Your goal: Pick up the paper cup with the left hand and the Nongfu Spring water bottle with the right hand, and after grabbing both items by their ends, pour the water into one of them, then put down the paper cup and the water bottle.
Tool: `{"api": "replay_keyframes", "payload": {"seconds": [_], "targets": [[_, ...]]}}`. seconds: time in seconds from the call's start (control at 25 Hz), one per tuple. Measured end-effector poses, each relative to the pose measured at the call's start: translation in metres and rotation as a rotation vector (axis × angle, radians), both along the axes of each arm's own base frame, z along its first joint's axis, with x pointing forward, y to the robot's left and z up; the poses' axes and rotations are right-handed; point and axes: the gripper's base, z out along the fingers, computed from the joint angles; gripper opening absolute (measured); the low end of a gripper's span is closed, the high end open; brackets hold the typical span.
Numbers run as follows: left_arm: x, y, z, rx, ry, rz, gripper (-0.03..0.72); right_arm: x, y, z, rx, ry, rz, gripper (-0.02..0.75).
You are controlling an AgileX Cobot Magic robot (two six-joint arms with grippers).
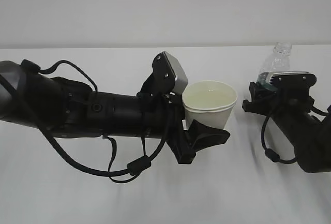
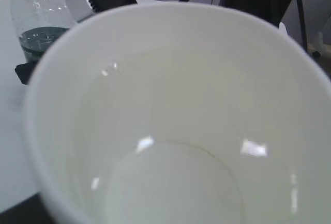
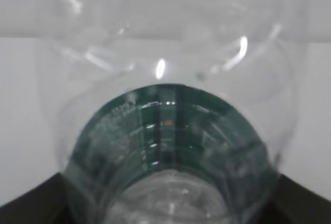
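Paper cup (image 1: 209, 105) and Nongfu Spring water bottle (image 1: 274, 61) are both upright at the grippers of the two arms, above a plain white table (image 1: 155, 198).

We begin with the biggest thing. The left hand (image 1: 206, 127) comes in from the left side as a thick black arm, with loose black cables (image 1: 77, 167) hanging under it and a grey square plate (image 1: 176, 76) near its end. Its black fingers (image 1: 209, 136) are closed around the lower part of the cup and carry it clear of the table.

The right hand (image 1: 261, 90) enters from the right edge and is fairly sharp in the exterior view. The bottle stands between its jaws, and in the right wrist view the dark finger ends show at both sides of the green label. We cannot tell if the jaws press the bottle or stand just free of it, and also not if the bottle touches the table.

The cup is near the middle of the scene, well apart from the bottle, with its mouth up.

The bottle has no cap, and its clear upper part looks empty.

The water (image 2: 170, 182) lies low in the cup, where the left wrist view shows a clear surface with small bright reflections.
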Motion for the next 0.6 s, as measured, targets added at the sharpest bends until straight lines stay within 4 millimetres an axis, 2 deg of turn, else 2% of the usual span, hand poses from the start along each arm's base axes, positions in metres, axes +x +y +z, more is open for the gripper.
{"api": "replay_keyframes", "payload": {"seconds": [0.12,0.24,0.44,0.6], "targets": [[0.0,0.0,0.0,0.0,0.0,0.0,0.451,-0.001,0.001,-0.003,-0.004,0.023,0.013,0.543],[0.0,0.0,0.0,0.0,0.0,0.0,0.451,-0.001,0.002,-0.005,-0.008,0.042,0.023,0.591],[0.0,0.0,-0.001,0.007,0.0,0.004,0.451,-0.003,0.002,-0.007,-0.01,0.054,0.025,0.601],[0.001,0.0,-0.001,0.01,0.001,0.007,0.451,-0.004,0.002,0.008,-0.008,0.027,0.025,0.602]]}}
